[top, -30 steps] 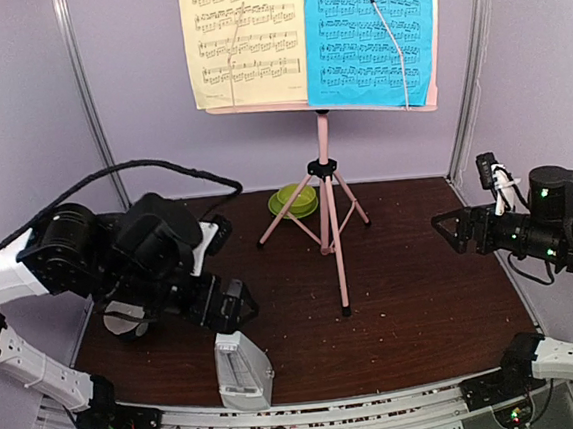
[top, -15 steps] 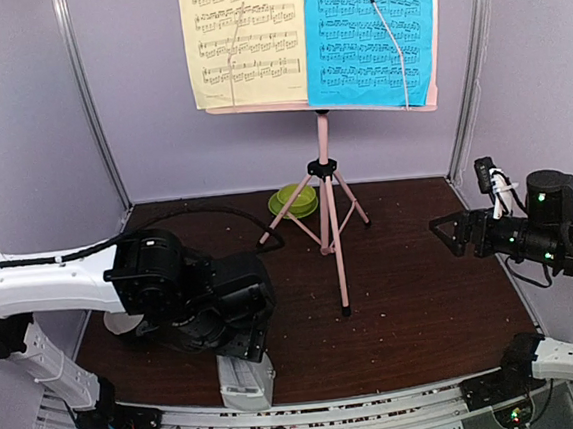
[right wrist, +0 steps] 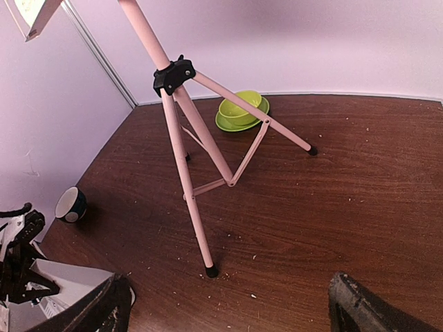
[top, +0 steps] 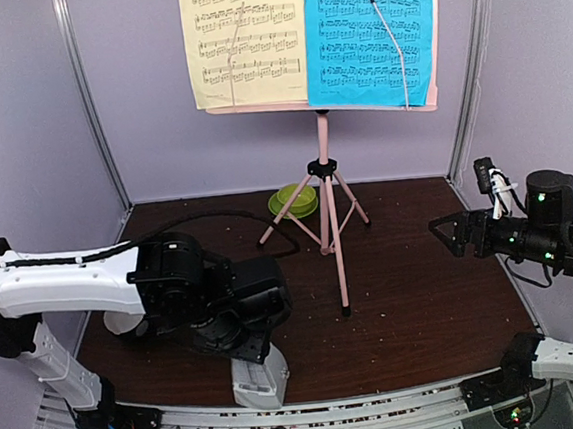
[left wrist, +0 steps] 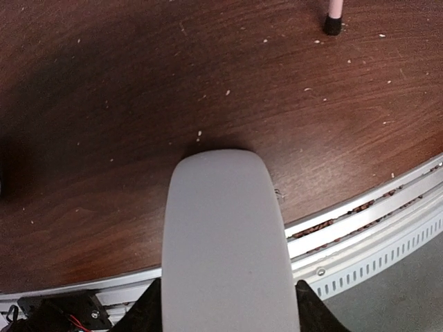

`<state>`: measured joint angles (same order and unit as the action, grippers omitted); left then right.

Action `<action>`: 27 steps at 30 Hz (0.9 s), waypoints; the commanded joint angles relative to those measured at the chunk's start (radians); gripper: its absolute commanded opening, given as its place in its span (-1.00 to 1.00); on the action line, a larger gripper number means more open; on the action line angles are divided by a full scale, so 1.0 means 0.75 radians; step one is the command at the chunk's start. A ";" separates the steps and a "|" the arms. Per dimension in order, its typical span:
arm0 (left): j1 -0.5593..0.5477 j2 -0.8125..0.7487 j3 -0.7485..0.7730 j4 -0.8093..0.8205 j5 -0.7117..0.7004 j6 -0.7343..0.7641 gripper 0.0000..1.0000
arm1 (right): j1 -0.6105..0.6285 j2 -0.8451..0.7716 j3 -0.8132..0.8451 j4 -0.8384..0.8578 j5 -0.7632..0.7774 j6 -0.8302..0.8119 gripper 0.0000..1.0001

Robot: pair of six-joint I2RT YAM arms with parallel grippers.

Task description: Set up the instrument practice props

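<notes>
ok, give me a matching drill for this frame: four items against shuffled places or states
1 metronome
2 green bowl
3 blue page
4 right gripper

A right of the yellow page
B at the table's near edge
C open, holding nothing
D behind the music stand's legs

Pairs: 1-B, 2-D, 3-A, 4-C

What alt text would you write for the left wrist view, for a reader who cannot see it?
A pale grey metronome fills the lower centre, standing on a dark brown table near its front rail. A black-tipped pink stand foot shows top right.
</notes>
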<state>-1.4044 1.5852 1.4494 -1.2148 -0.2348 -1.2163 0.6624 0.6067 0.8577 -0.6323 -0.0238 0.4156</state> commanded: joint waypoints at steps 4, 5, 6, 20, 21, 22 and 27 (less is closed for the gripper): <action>-0.009 0.168 0.362 -0.002 -0.130 0.309 -0.27 | 0.006 -0.011 0.011 0.027 0.003 -0.009 1.00; -0.006 0.205 0.412 -0.001 -0.136 0.357 -0.27 | 0.006 -0.011 0.010 0.029 0.003 -0.012 1.00; -0.002 0.256 0.485 -0.008 -0.138 0.408 -0.27 | 0.006 -0.012 0.011 0.029 0.003 -0.013 1.00; 0.150 0.491 0.755 0.171 0.116 0.961 -0.10 | 0.008 -0.005 -0.034 0.092 -0.053 0.002 1.00; 0.156 0.496 0.756 0.193 0.137 1.003 -0.07 | 0.010 -0.004 -0.041 0.102 -0.058 0.007 1.00; 0.160 0.503 0.762 0.196 0.147 1.039 -0.04 | 0.009 0.000 -0.049 0.111 -0.064 0.010 1.00; 0.173 0.533 0.784 0.188 0.200 1.218 0.09 | 0.016 0.029 -0.060 0.146 -0.097 0.015 1.00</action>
<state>-1.2751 1.9831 1.9800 -1.1568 -0.1417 -0.4561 0.6659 0.6136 0.8249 -0.5720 -0.0650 0.4187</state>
